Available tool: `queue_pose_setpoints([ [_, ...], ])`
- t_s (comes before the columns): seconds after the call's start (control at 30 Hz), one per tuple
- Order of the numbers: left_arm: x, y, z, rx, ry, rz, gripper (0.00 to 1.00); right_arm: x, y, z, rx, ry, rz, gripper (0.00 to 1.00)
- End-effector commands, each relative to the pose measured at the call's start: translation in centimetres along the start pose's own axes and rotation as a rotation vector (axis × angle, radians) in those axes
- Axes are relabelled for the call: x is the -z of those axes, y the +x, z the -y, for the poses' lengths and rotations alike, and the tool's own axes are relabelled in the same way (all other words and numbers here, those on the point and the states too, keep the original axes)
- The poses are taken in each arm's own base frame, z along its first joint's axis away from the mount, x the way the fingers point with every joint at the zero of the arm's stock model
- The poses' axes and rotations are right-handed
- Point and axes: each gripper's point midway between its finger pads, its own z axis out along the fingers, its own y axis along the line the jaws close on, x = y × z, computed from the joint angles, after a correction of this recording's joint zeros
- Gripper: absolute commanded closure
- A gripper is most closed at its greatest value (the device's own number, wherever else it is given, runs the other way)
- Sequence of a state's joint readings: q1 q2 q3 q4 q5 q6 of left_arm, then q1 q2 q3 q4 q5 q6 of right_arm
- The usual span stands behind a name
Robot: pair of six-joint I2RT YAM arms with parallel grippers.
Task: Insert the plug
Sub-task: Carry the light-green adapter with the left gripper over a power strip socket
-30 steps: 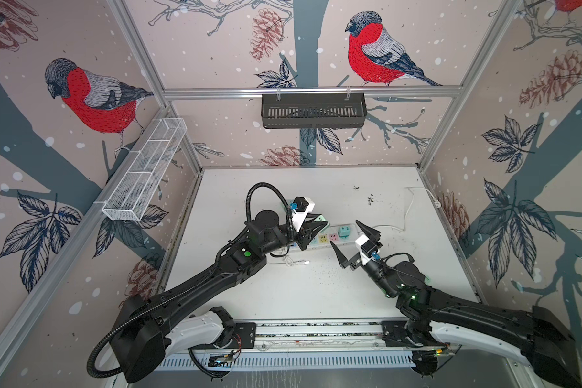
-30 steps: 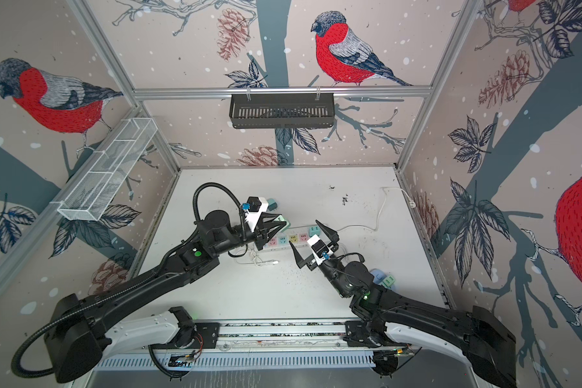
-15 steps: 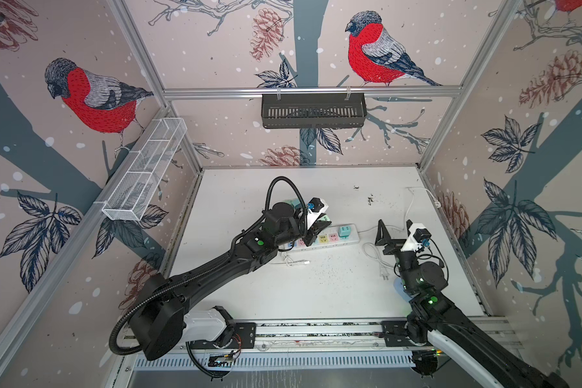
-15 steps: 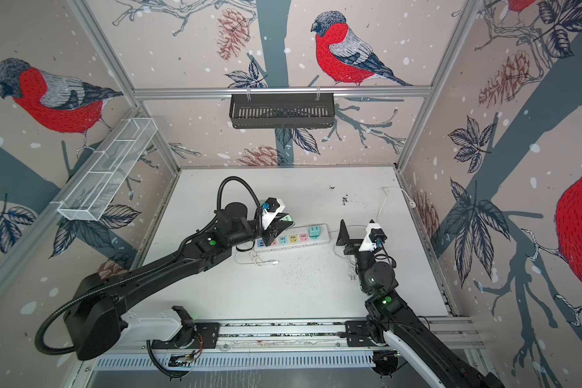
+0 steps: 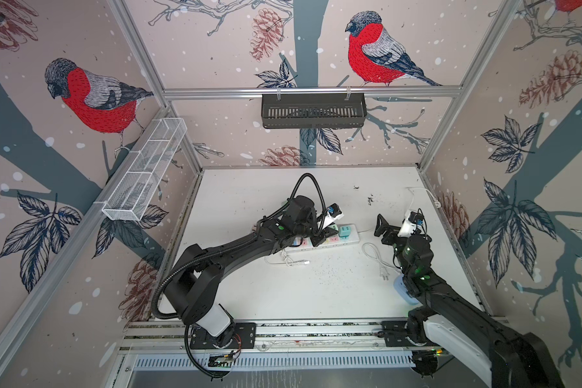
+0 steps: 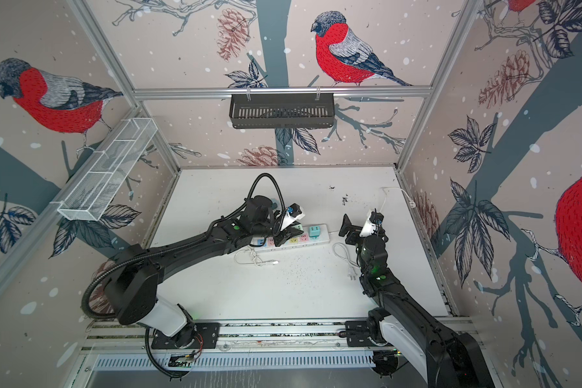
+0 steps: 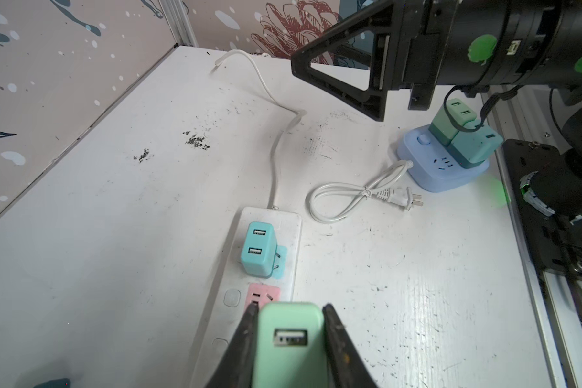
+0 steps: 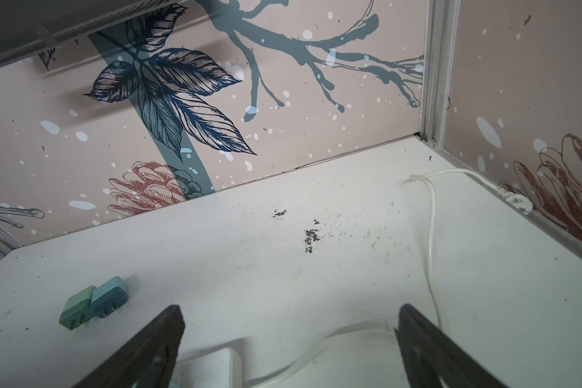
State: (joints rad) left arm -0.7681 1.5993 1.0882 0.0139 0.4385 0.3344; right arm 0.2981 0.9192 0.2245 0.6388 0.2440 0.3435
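Left gripper (image 7: 290,310) is clamped on the plug (image 7: 288,351) by its flat sides, above the strip (image 7: 284,221) mid-table; probably light, rigid, slick (prongs hidden). Right gripper (image 8: 289,324) gapes empty, right of the strip.

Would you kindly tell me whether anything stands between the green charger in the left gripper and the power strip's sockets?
Nothing visible does. The mint-green USB charger, clamped in the left gripper, is over the power strip by its bare pink socket; the teal charger sits on the next socket along.
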Motion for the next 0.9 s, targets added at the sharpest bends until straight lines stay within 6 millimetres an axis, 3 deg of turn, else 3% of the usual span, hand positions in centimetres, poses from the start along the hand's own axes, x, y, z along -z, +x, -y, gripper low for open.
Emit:
queue_pose_setpoints([
  [0.0,-0.7,0.7,0.5,-0.023,0.055,-0.039,1.0,-0.7,-1.0,-0.3,-0.012,-0.02,0.045,0.0],
  [0.13,-1.4,1.4,-0.6,-0.017,0.044,-0.032,1.0,-1.6,-0.4,0.1,-0.025,-0.014,0.007,0.0],
  [0.4,-2.3,2.1,-4.7,0.099,0.061,0.077,1.0,-1.5,0.4,-0.1,-0.028,-0.035,0.008,0.0],
  [0.6,-3.6,2.9,-5.2,0.111,0.064,0.044,1.0,-1.1,0.3,-0.1,-0.029,-0.037,0.027,0.0],
  [0.87,-5.4,4.6,-5.2,0.105,0.098,-0.015,1.0,-2.1,0.7,-0.8,-0.002,-0.038,-0.012,0.0],
])
